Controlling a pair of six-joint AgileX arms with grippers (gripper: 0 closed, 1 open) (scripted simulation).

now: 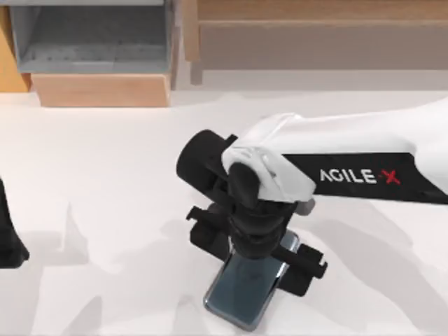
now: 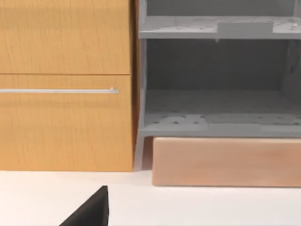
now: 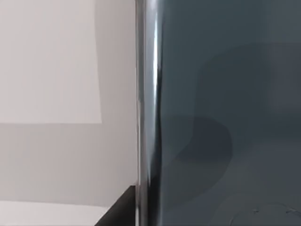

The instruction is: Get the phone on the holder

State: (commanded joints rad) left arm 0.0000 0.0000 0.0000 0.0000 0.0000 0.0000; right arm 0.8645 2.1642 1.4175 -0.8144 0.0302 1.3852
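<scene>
At the lower middle of the top view, the right arm reaches in from the right edge, its gripper pointing straight down over the smartphone on the white table, finger state impossible to tell.

- From the top view you look down at a slant on the white table, with the orange wooden cabinet and the grey open shelf unit along its far edge.
- Your left wrist camera sits low near the tabletop and faces level at that same orange wooden cabinet and grey shelf unit, seen front-on from close by.
- Your right wrist camera sits very close against the flat dark blue-grey phone with the thin metallic rim; the top view shows the same phone from above.
</scene>
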